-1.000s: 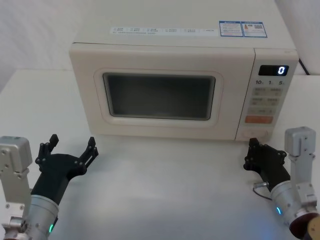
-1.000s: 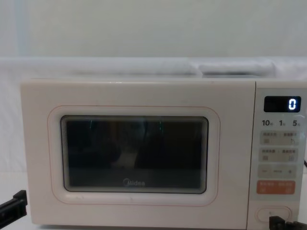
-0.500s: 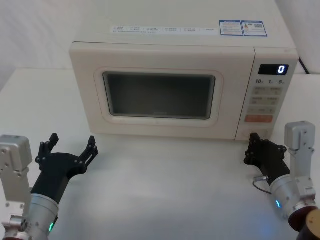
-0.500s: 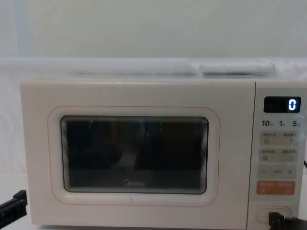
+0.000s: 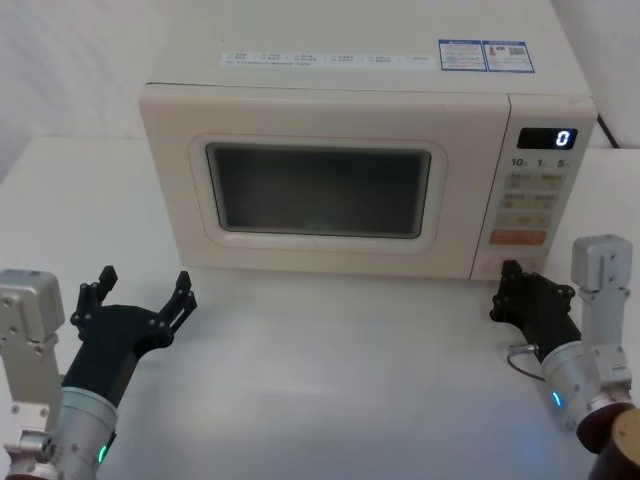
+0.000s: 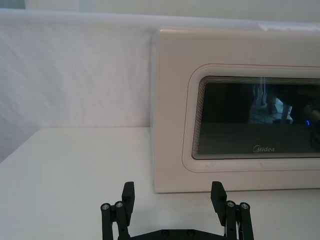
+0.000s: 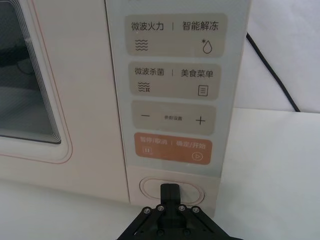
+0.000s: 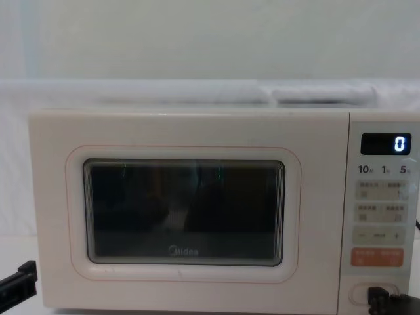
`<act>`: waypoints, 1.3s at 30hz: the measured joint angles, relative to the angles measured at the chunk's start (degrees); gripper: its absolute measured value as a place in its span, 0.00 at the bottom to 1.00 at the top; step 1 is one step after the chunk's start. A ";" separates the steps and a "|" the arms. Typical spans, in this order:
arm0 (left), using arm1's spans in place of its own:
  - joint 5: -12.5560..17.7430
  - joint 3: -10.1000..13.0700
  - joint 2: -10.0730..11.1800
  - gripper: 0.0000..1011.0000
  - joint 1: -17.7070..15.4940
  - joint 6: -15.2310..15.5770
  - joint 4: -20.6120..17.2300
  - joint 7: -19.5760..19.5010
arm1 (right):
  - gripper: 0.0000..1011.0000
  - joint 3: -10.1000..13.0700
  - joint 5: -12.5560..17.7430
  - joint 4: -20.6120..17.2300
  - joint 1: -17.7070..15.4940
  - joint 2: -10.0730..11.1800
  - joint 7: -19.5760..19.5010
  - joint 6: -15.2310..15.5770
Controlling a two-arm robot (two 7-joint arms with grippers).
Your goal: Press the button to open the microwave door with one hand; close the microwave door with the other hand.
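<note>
head view: the microwave [image 5: 360, 170] stands at the back of a white table [image 5: 330, 380], squarely facing the robot, its door [image 5: 320, 185] shut flush with the cabinet. two printed labels [image 5: 485, 56] lie on its top near the right front corner, and a dark power cord [image 5: 608, 135] runs off behind its right side. the control panel shows a lit display [image 5: 546, 139] reading "0", with an orange key [image 5: 518, 238] low on the panel. the button [image 5: 497, 267] sits at the panel's foot, partly hidden by the right gripper [image 5: 512, 288], which is just before it with its fingers drawn together, holding nothing. the left gripper [image 5: 140, 300] rests low over the table, well apart from the door, fingers spread wide and empty. left wrist view: the left gripper [image 6: 172, 202] has both fingers parted, nothing between them; bare table lies between it and the door [image 6: 240, 115], whose "midea" logo [image 6: 264, 148] reads low on the window. right wrist view: the closed tip of the right gripper [image 7: 169, 192] covers the middle of the button [image 7: 147, 187]; whether it is in contact cannot be told. the orange key [image 7: 171, 148] is directly above, the cord [image 7: 272, 70] beyond the cabinet side. chest view: the door [image 8: 187, 210] is shut; the right gripper [image 8: 377, 298] overlaps the button [image 8: 359, 293] at the lower right, and the left gripper [image 8: 16, 285] shows at the lower left edge, clear of the microwave [image 8: 216, 118].
</note>
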 joint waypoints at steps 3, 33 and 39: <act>0.00 0.00 0.00 0.99 0.00 0.00 0.00 0.00 | 0.00 0.06 0.04 0.20 0.23 0.00 0.06 0.00; 0.00 0.00 0.00 0.99 0.00 0.00 0.00 0.01 | 0.00 0.87 1.10 2.95 2.39 -0.40 0.21 0.01; 0.00 0.00 0.00 0.99 0.01 0.00 0.00 0.01 | 0.00 0.93 1.17 3.69 2.84 -0.53 -0.01 -0.04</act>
